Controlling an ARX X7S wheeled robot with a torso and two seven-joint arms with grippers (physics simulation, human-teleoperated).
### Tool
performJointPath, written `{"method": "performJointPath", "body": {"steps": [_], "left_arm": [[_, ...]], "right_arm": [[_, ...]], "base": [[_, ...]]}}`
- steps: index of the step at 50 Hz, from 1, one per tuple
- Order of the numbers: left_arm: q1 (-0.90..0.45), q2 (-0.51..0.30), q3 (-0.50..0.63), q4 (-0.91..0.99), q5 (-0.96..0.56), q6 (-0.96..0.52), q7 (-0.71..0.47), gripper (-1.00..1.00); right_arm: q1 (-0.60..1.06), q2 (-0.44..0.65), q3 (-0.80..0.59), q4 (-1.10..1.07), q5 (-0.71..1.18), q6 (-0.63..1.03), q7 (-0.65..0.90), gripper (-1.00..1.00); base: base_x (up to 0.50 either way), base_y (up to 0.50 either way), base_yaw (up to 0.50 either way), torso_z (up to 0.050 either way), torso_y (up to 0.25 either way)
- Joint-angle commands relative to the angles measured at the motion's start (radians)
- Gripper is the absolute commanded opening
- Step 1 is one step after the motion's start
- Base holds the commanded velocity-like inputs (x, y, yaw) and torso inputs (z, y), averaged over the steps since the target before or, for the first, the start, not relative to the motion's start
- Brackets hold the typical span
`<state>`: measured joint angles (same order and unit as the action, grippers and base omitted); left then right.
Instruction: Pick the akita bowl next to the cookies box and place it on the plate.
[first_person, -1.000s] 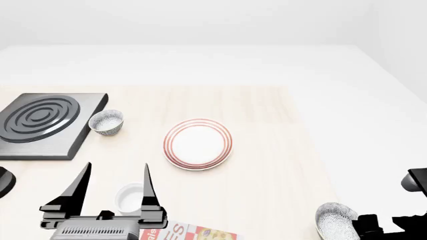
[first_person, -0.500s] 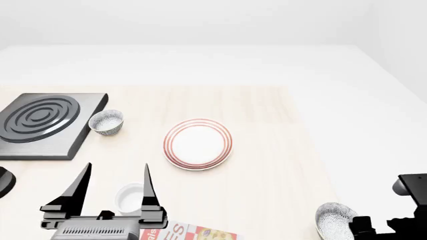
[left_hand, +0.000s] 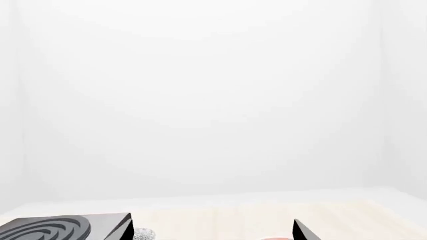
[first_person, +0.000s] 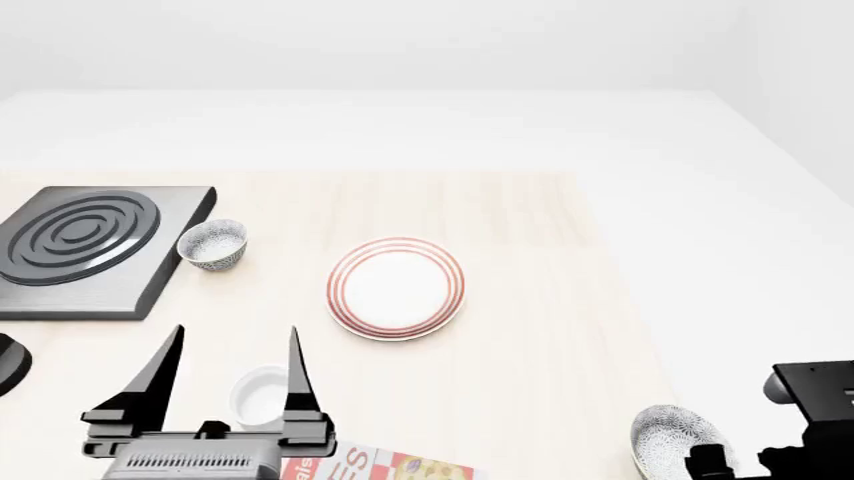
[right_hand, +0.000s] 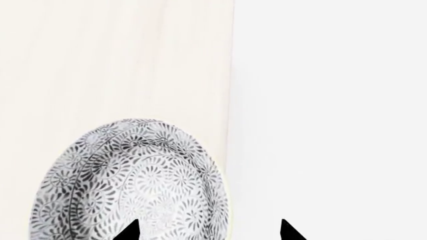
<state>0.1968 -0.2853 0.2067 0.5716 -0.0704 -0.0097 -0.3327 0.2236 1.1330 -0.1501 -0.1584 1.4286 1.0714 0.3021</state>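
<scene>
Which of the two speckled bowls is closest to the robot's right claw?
The akita bowl at the table's near right corner, beside the right claw, whose open tips reach its rim. The other speckled bowl sits far across the table, beside the black burner.

1. Left gripper (first_person: 227, 375): matte black, two long tapered blade-like fingers (first_person: 295, 370) narrowing to points; stepped black brackets at their bases.
2. Grey ribbed, vent-like panel on the block under the left fingers.
3. Right arm (first_person: 811, 420): black, boxy, angular housings; fingertips (right_hand: 288, 231) black, pointed.
</scene>
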Motion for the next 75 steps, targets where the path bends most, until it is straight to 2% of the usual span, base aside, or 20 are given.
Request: {"method": "performJointPath", "body": {"steps": [1,44,45,61,69,75], "left_arm": [[-0.004,-0.005,0.006,-0.005,-0.002,0.002,-0.007,1.0],[-0.004,-0.028,0.021,0.01,-0.012,-0.005,-0.034,1.0],[-0.004,-0.028,0.022,0.009,-0.012,-0.005,-0.034,1.0],[-0.008,-0.034,0.028,0.002,-0.014,0.0,-0.041,1.0],[-0.016,-0.035,0.035,-0.024,-0.015,0.014,-0.039,1.0],[-0.014,-0.039,0.033,-0.022,-0.018,0.015,-0.041,1.0]], "right_arm": [[0.029,-0.023,-0.03,0.02,-0.035,0.002,-0.017,1.0],[0.001,-0.079,-0.083,0.082,-0.136,-0.071,-0.082,1.0],[0.0,-0.077,-0.08,0.08,-0.133,-0.071,-0.078,-1.0],[-0.01,-0.037,-0.042,-0.003,-0.082,-0.068,-0.057,-1.0],[0.043,0.028,0.021,-0.097,0.078,0.002,0.036,-1.0],[0.175,0.05,0.024,-0.136,0.188,0.073,0.088,-1.0]], "base": [[0.0,0.0,0.0,0.0,0.0],[0.0,0.0,0.0,0.0,0.0],[0.0,0.0,0.0,0.0,0.0],[0.0,0.0,0.0,0.0,0.0],[0.0,0.0,0.0,0.0,0.0],[0.0,0.0,0.0,0.0,0.0]]}}
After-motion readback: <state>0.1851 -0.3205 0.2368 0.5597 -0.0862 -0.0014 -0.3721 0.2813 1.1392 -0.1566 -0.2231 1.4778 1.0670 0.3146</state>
